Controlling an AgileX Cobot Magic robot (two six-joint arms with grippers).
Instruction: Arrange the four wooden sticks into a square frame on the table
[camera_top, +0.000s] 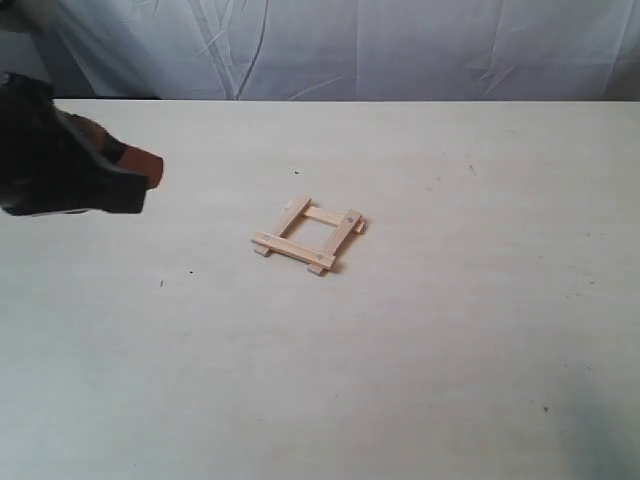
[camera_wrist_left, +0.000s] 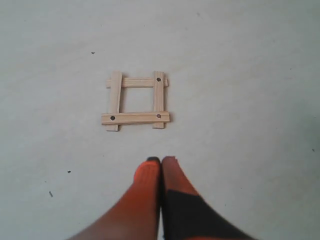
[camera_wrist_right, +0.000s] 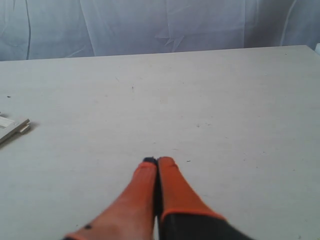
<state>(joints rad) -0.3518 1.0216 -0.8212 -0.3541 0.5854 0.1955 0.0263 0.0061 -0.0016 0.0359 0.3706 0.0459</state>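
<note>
The four wooden sticks lie crossed as a small square frame (camera_top: 308, 235) near the middle of the table (camera_top: 450, 330). In the left wrist view the square frame (camera_wrist_left: 136, 100) shows whole, two strips laid over the other two, with dark holes at three corners. My left gripper (camera_wrist_left: 160, 161) hangs above the table well clear of the frame, shut with nothing held. Its orange tip (camera_top: 148, 168) shows at the left edge of the exterior view. My right gripper (camera_wrist_right: 157, 162) is shut and holds nothing. One corner of the frame (camera_wrist_right: 14, 127) peeks in at the edge of the right wrist view.
A creased pale cloth backdrop (camera_top: 380, 45) hangs behind the table's far edge. A few tiny dark specks (camera_top: 162, 283) dot the tabletop. The right arm does not show in the exterior view.
</note>
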